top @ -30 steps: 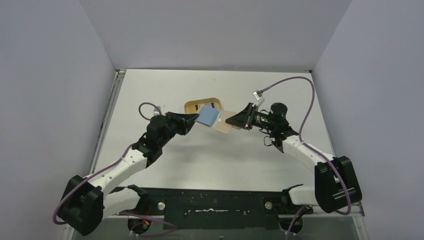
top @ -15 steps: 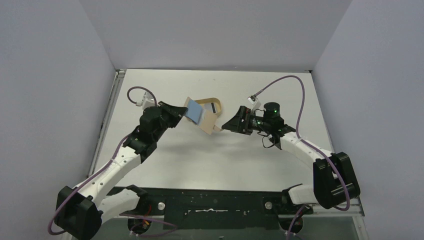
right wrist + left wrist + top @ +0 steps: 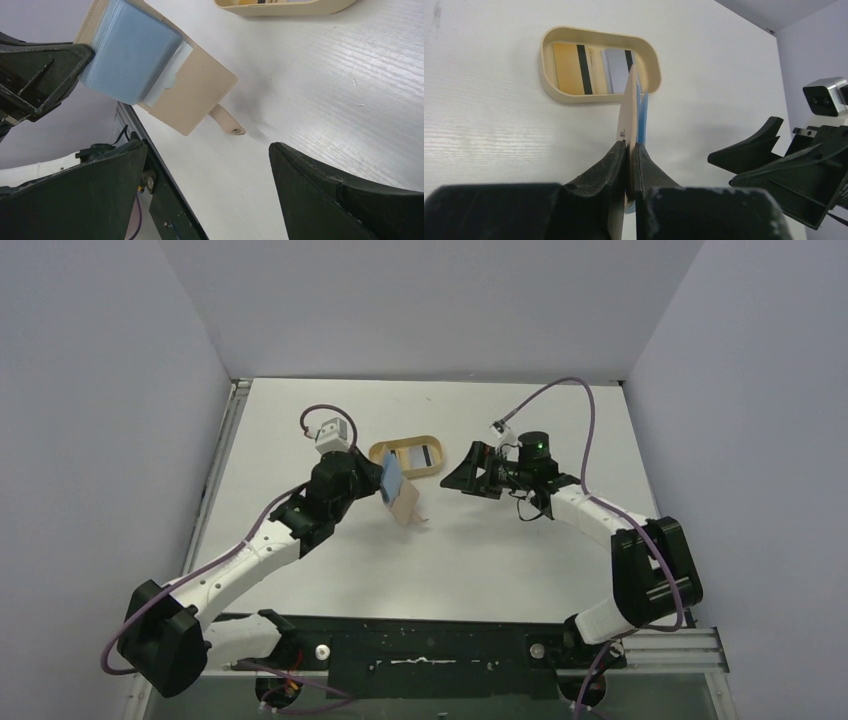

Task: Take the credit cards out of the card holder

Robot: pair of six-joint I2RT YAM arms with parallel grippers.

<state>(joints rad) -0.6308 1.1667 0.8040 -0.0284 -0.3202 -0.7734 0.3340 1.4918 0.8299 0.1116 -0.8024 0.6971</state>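
Observation:
My left gripper [image 3: 630,146] is shut on the card holder [image 3: 630,112], held edge-on above the table. In the right wrist view the holder [image 3: 197,92] hangs open, showing its light blue panel [image 3: 127,52] and snap tab [image 3: 227,123]. From above, the holder [image 3: 403,504] hangs from the left gripper [image 3: 379,482]. Two credit cards lie in the oval tray [image 3: 545,57]: a yellow-orange one [image 3: 568,70] and a bluish-grey one [image 3: 616,62]. My right gripper [image 3: 207,190] stands wide open, holding nothing, just right of the holder [image 3: 453,478].
The oval tan tray [image 3: 381,451] sits on the white table behind both grippers. The right gripper's black fingers [image 3: 749,150] show at the right of the left wrist view. A grey wall bounds the table on each side.
The right gripper has opened, let go of the holder's tan flap and moved lower. The left arm has pulled the holder left and turned it more upright.

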